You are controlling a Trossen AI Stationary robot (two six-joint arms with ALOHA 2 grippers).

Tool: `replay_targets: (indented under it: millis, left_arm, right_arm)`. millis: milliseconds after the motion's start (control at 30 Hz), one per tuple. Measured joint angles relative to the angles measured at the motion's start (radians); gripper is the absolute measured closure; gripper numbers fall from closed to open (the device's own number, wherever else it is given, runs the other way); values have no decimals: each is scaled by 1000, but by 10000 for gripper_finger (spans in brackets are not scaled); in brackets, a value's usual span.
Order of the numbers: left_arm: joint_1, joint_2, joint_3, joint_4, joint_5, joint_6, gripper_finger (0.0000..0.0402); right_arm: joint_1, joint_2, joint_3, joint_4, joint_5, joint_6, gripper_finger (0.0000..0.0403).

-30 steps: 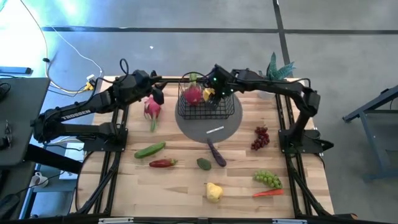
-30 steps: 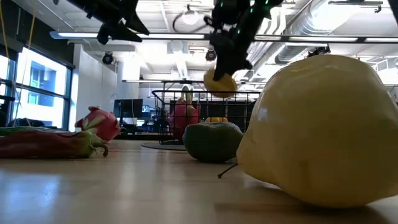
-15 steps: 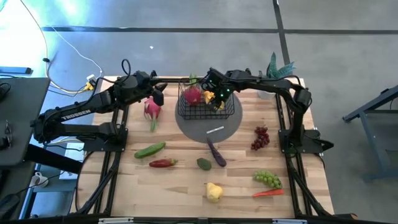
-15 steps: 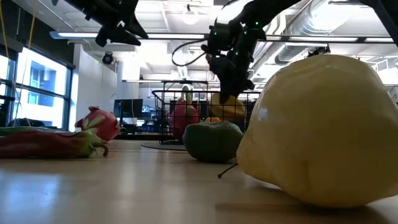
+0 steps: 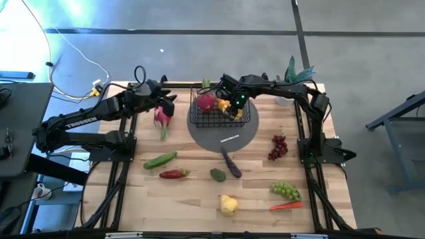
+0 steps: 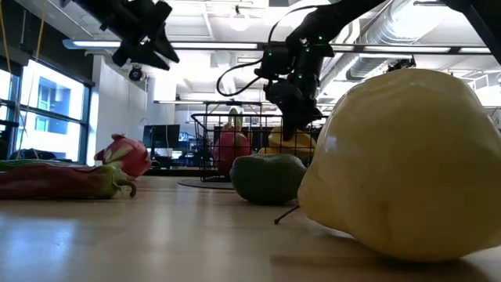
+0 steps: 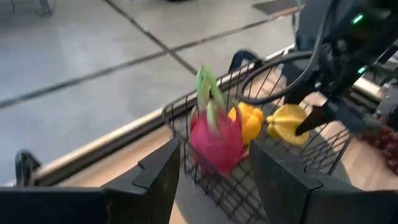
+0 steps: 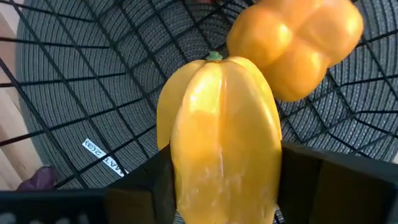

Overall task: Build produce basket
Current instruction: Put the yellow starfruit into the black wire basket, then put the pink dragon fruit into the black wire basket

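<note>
The black wire basket (image 5: 221, 114) stands on a round grey mat (image 5: 222, 138) near the table's far edge. Inside lie a pink dragon fruit (image 5: 206, 101) and an orange piece (image 8: 298, 43). My right gripper (image 5: 232, 105) reaches down into the basket, starting to open on a yellow ribbed fruit (image 8: 217, 124). My left gripper (image 5: 166, 101) hovers open above the table left of the basket, over a second pink dragon fruit (image 5: 161, 115) lying on the wood. Its wrist view looks at the basket (image 7: 205, 180) and the right gripper (image 7: 314, 118). My right gripper pinches the yellow ribbed fruit by its two long flanks (image 8: 177, 168), one finger (image 8: 140, 186) on each side. It comes from above, pointing down into the basket (image 6: 293, 125). The fruit sits low in the basket beside the orange piece; whether it rests on the floor, I cannot tell.
Toward the near edge lie a cucumber (image 5: 160, 160), red chilli (image 5: 174, 174), small green piece (image 5: 218, 174), eggplant (image 5: 230, 161), yellow pear-shaped piece (image 5: 228, 204), green grapes (image 5: 285, 191), carrot (image 5: 287, 206) and red grapes (image 5: 278, 147). A potted plant (image 5: 296, 72) stands at the far right corner.
My right gripper has come down with the yellow fruit from above the basket's rim into the basket, beside the orange piece, and has started to open on it. The fruit in the basket and on the table has kept its place.
</note>
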Motion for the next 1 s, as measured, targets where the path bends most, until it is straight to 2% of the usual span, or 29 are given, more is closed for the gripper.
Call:
replay_targets:
  millis: [133,267,567,733,1000]
  left_arm:
    - [0,0,0,-70,2,-36,220]
    - [0,0,0,-110,50,-41,220]
    - [0,0,0,-128,76,-65,215]
    - [0,0,0,-177,70,-51,192]
    - [54,0,0,-377,78,-119,140]
  right_arm:
    - [0,0,0,0,25,-6,187]
    - [-2,0,0,1,38,-8,167]
    - [-3,0,34,-4,37,34,163]
    - [-3,-1,126,-4,38,19,163]
    - [-9,-2,269,-22,62,54,163]
